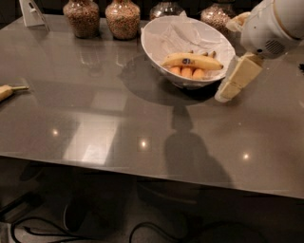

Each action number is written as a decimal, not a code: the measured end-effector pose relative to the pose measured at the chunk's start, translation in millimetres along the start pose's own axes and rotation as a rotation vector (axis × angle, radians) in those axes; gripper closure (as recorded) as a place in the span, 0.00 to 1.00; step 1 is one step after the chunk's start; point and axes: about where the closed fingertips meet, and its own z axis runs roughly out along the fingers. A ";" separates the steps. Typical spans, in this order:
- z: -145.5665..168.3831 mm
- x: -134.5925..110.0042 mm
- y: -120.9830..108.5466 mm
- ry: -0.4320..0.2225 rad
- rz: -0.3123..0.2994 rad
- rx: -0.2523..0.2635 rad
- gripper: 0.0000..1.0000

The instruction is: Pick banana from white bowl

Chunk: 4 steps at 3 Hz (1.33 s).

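The banana [192,60], long and yellow with a small dark sticker at its middle, lies across the white bowl [159,24] at the back centre of the grey table. It rests on several short orange pieces [186,72] and crumpled white paper. My gripper [233,80] hangs from the white arm at the upper right, just right of the bowl's rim and above the table. It holds nothing that I can see.
Several glass jars of brown grains [122,18] stand along the table's far edge behind the bowl. A pale banana piece [5,91] lies at the left edge. A white stand [32,12] is at the far left corner.
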 end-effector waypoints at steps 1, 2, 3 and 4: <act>33.0 -18.8 -52.0 -0.040 -0.029 0.107 0.00; 33.0 -18.8 -52.0 -0.040 -0.029 0.107 0.00; 46.0 -10.1 -67.5 -0.029 -0.040 0.154 0.00; 74.4 5.9 -98.9 -0.013 -0.025 0.195 0.06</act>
